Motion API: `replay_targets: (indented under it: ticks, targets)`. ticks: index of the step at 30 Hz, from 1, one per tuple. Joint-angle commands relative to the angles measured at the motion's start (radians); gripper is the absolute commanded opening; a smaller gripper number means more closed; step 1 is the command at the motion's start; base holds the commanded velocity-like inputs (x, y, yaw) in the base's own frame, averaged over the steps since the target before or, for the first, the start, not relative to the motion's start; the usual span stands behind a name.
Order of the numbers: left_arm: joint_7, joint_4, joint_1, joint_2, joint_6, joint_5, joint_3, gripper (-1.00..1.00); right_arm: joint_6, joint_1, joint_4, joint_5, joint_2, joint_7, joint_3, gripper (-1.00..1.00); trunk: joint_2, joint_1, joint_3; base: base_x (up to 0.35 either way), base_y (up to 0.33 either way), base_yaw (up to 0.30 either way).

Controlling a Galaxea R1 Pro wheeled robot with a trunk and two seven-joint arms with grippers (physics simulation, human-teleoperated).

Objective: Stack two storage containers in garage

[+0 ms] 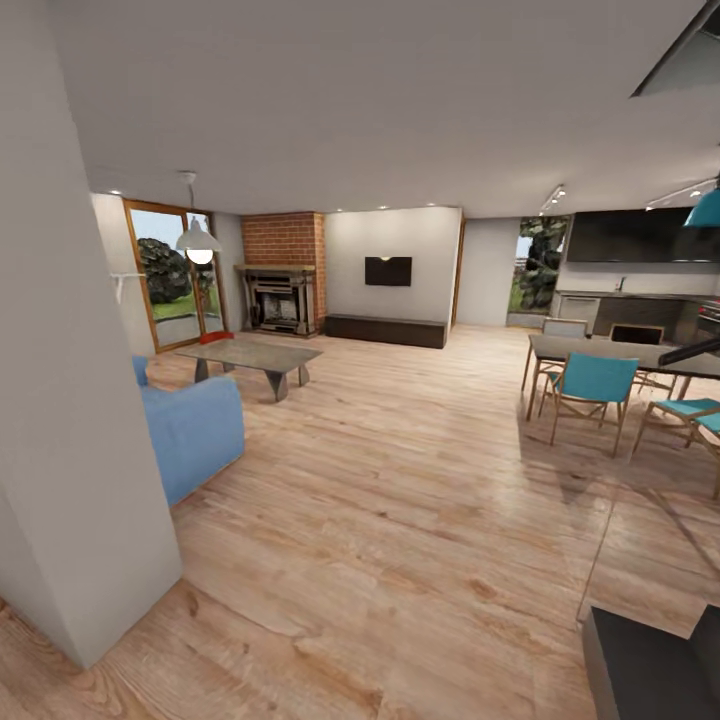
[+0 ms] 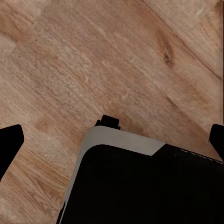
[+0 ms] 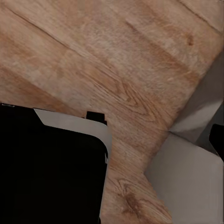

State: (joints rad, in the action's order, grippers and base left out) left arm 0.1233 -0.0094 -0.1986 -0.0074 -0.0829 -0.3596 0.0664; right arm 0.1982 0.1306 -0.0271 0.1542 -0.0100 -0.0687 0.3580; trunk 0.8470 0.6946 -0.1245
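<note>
Living room with light wood-plank flooring (image 1: 400, 500) spread out ahead of me; small orange-red thing (image 1: 216, 337), maybe a storage container, far off by the grey coffee table (image 1: 255, 355) near the brick fireplace (image 1: 283, 270); blue sofa (image 1: 190, 430) closer; can't tell if either of my grippers is apart or together.

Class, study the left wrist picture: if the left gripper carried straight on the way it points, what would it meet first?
Most likely the robot's own black base, which sits in its line; past that edge lies the wood-plank floor. Depth is unclear.
</note>
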Motion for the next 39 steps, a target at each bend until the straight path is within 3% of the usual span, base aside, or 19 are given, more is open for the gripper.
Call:
replay_targets:
  ticks: [1, 39]
  targets:
    - [0.003, 0.0, -0.001, 0.0, -0.003, -0.007, 0.007, 1.0, 0.006, 0.001, -0.003, 0.01, 0.0, 0.0, 0.008, 1.0, 0.001, 0.001, -0.001, 0.322, 0.0, 0.0]
    - [0.003, 0.002, -0.001, 0.0, -0.001, -0.008, 0.007, 1.0, 0.006, 0.001, -0.002, 0.011, 0.002, 0.0, 0.009, 1.0, 0.001, 0.001, -0.001, 0.322, 0.0, 0.0]
